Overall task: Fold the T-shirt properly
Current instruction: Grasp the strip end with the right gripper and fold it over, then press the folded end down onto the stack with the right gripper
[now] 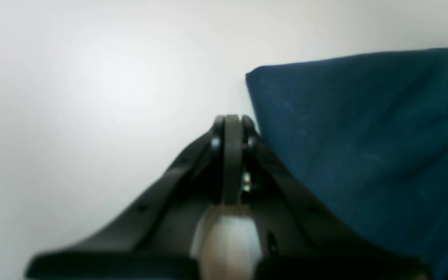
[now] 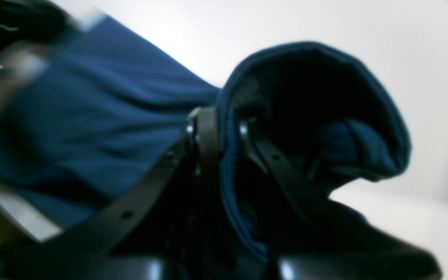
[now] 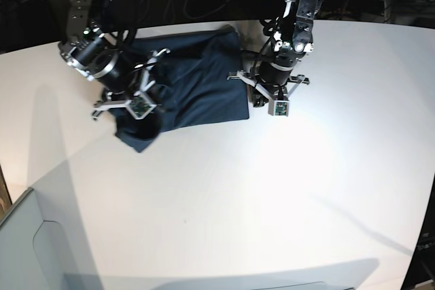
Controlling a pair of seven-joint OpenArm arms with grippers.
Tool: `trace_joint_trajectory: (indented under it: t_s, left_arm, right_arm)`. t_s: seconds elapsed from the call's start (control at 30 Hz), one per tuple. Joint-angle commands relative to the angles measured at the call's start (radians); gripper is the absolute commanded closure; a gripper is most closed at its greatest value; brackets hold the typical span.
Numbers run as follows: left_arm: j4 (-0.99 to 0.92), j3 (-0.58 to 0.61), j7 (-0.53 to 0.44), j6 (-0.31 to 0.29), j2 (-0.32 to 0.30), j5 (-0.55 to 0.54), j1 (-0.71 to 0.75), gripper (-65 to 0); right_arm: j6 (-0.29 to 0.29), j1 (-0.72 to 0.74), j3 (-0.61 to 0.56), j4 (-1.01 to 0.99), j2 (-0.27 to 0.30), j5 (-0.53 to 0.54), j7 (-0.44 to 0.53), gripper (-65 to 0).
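The right gripper (image 2: 222, 130) is pinching a doubled edge of the soft, limp T-shirt (image 3: 197, 89) (jaws clamped on cloth), while the left gripper (image 1: 231, 124) is hovering closed, empty, beside its hem above the desk (image 3: 272, 202)

Base looks down; wrist views hug the T-shirt (image 3: 197, 89).

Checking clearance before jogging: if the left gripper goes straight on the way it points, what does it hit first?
Likely the white tabletop. The shut left gripper points past the edge of the dark navy-teal cotton T-shirt, which lies just to one side. Depth is unclear, so it may brush that edge.
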Motion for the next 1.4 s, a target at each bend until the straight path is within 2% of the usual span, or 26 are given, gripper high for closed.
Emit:
trace_joint_trajectory:
  t_s: [0.0,0.37,0.67,0.97,1.37]
  left_arm:
    - [0.005,0.001,0.020,-0.001,-0.001,0.000,0.002,0.0]
    - [0.005,0.001,0.020,0.000,-0.004,0.003,-0.011,0.0]
    - [0.007,-0.006,0.020,0.005,-0.004,0.005,-0.011,0.0]
    - [0.120,-0.015,0.021,0.006,-0.008,0.005,0.023,0.0]
    - [0.246,-0.170,0.021,0.006,-0.008,0.007,0.078,0.0]
  right_arm:
    - [0.009,0.019,-0.029,0.003,0.004,0.014,0.023,0.0]
    - [0.009,0.072,-0.302,-0.087,0.004,0.014,0.026,0.0]
    - [0.009,0.134,-0.417,-0.115,-0.008,0.016,0.026,0.0]
    - [0.009,0.175,-0.432,-0.209,-0.014,0.016,0.026,0.0]
    - [0.009,0.158,-0.435,-0.212,0.012,0.014,0.026,0.0]
